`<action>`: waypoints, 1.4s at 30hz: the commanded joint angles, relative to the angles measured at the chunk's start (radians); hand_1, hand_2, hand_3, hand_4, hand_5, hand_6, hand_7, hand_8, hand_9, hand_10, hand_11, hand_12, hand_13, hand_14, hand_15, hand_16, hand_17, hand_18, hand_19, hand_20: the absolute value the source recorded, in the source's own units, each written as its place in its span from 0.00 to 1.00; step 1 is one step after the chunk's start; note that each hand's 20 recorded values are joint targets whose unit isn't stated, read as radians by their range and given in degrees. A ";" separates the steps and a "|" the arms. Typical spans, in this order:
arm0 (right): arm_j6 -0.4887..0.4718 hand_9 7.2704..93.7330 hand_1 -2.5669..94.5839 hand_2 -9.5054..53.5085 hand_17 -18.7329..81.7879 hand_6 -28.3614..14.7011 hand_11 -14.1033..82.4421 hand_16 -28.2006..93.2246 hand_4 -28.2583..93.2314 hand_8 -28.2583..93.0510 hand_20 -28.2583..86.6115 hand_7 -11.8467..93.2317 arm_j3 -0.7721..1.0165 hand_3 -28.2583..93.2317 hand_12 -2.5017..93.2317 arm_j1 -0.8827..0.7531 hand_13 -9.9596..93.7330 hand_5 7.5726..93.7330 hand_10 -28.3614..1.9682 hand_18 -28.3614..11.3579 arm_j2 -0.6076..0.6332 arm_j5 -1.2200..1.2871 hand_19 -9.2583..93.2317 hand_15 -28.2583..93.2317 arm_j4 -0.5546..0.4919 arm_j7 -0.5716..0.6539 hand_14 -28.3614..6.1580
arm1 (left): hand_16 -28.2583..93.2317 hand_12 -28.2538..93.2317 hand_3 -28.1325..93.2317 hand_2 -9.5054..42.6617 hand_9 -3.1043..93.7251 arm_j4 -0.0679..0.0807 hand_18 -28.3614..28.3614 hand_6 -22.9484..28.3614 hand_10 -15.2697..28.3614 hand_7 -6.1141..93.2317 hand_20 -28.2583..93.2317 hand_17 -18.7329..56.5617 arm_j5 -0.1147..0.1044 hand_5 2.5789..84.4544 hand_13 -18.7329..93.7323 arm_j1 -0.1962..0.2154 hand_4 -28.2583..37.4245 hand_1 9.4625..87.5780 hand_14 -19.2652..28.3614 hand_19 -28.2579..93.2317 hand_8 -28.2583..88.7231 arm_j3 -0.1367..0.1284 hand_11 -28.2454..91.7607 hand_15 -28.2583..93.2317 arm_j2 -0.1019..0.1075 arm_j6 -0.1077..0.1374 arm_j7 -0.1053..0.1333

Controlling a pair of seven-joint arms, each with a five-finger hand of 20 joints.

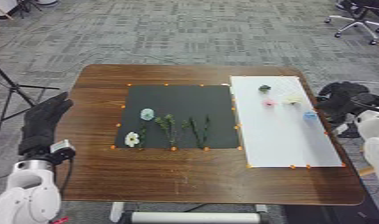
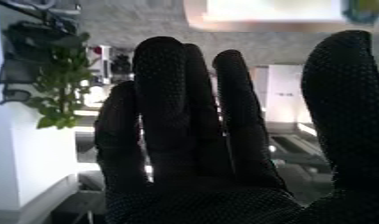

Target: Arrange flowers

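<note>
Nearest, the smooth brown wood grain of the table (image 1: 168, 187) runs between two glossy white arms. Seen with twelve o'clock at the far edge, a matte black mat (image 1: 168, 95) lies left of a smooth white rectangular sheet (image 1: 283, 150), both edged with small orange tabs (image 1: 174, 148).

On the mat, a broad-petalled white flower (image 1: 132, 139) sits between seven and eight o'clock, slender dark green stems (image 1: 200, 132) at five, a leafy sprig (image 1: 168, 127) near six, and a rounded pale blue flower (image 1: 147, 114) at nine.

At the table's nine o'clock, the left hand (image 1: 45, 122) is spread flat, its black fabric fingers straight.

On the sheet, a blue flower (image 1: 310, 115) lies at two, pink (image 1: 269, 103) at eleven, pale yellow (image 1: 292, 99) at twelve, and a ruffled dark green bloom (image 1: 264, 88) farther toward eleven.

The right hand (image 1: 345, 97) is at the table's two o'clock; in the wrist view, the right hand (image 2: 194, 205) is wide and empty, pebbly-gloved fingers straight, thumb apart.
</note>
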 commanded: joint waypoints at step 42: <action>0.253 0.95 0.63 0.00 0.54 0.75 0.27 0.56 0.05 0.26 0.80 0.40 -0.622 0.71 0.40 0.600 0.82 0.80 0.67 0.16 0.109 0.199 0.81 0.78 -0.170 0.002 0.64 | 0.24 0.33 0.81 0.21 0.54 -0.019 0.69 0.52 0.66 0.21 0.36 0.32 -0.017 0.57 0.49 0.019 0.06 0.20 0.72 0.28 0.18 -0.050 0.40 0.32 -0.003 -0.042 -0.016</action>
